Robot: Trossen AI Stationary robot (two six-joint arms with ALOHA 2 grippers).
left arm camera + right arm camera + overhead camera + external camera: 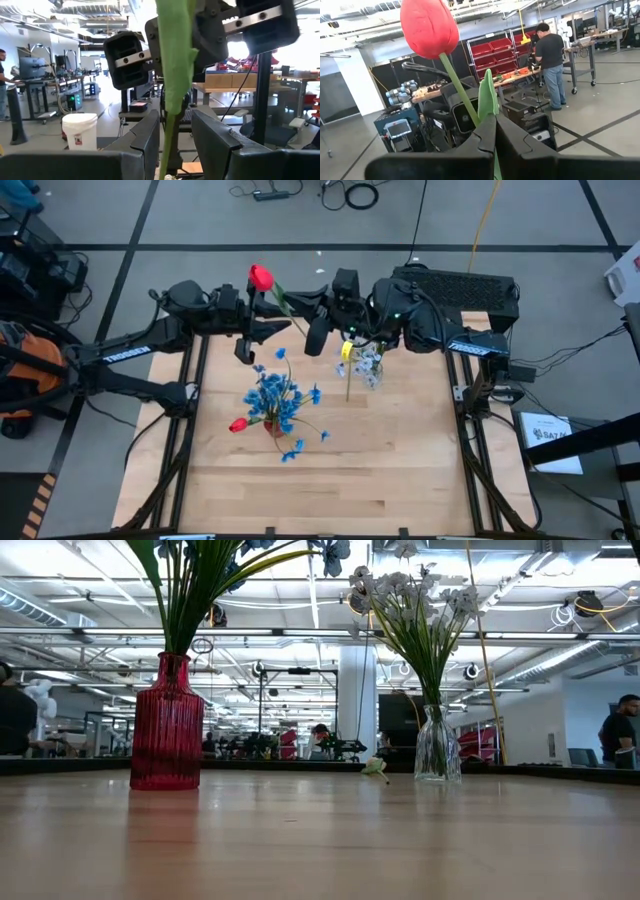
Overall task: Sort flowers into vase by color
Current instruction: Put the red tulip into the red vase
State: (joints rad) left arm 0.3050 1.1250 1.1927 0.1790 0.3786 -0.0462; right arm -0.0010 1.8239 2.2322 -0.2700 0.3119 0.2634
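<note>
Both arms met above the far edge of the worktop [400,480], near its middle, with one red tulip [261,277] between them. The right gripper [495,131] had its fingers pressed together on the green stem, the bloom standing well above them. The left gripper [175,137] had its fingers a little apart on either side of the same stem; contact could not be confirmed from the wrist view, so it may have been only bracketing it.

Judged step: a hand-over of the tulip in mid-air, direction unclear.

On the worktop, the red vase [167,722] stood left of centre, holding the bright blue flowers [277,400]; a second red tulip [238,424] showed at its left side. The clear vase [437,745] stood nearer the far edge, holding the pale sprays [412,598]. A small pale bit [375,767] lay on the worktop beside it.

Next move, as judged: one gripper takes sole hold, the other lets go cleanly, then the stem is carried over the chosen vase and lowered upright into its narrow neck without snagging the flowers already there.
</note>
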